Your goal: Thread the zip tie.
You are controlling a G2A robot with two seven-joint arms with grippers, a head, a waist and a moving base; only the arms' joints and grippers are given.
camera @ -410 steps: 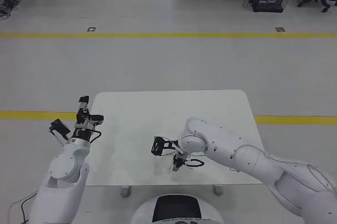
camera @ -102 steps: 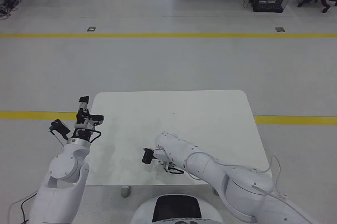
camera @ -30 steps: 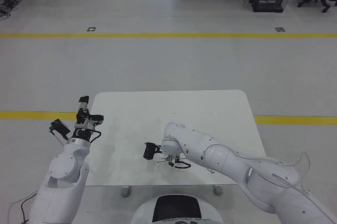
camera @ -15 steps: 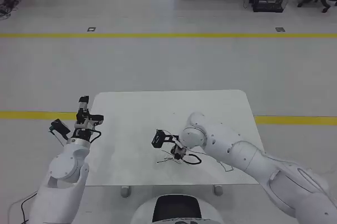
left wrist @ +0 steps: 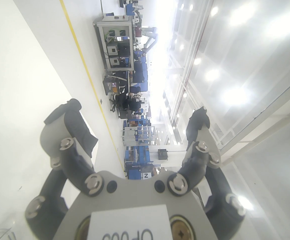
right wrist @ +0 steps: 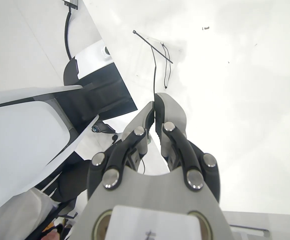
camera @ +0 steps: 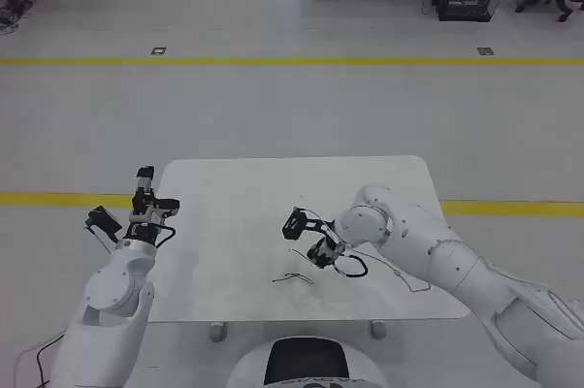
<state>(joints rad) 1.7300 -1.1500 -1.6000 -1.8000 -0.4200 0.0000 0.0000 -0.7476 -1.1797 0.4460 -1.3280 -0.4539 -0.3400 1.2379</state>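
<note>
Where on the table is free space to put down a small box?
The far half of the table is bare, from its far edge to the right gripper. The side by the left gripper is bare. Crowded: the near middle, where loose zip ties lie by the right gripper, shut on one zip tie.

An industrial lab hall: yellow floor lines (camera: 273, 61), equipment racks (left wrist: 113, 43), bright high ceiling lights (left wrist: 236, 97).
</note>
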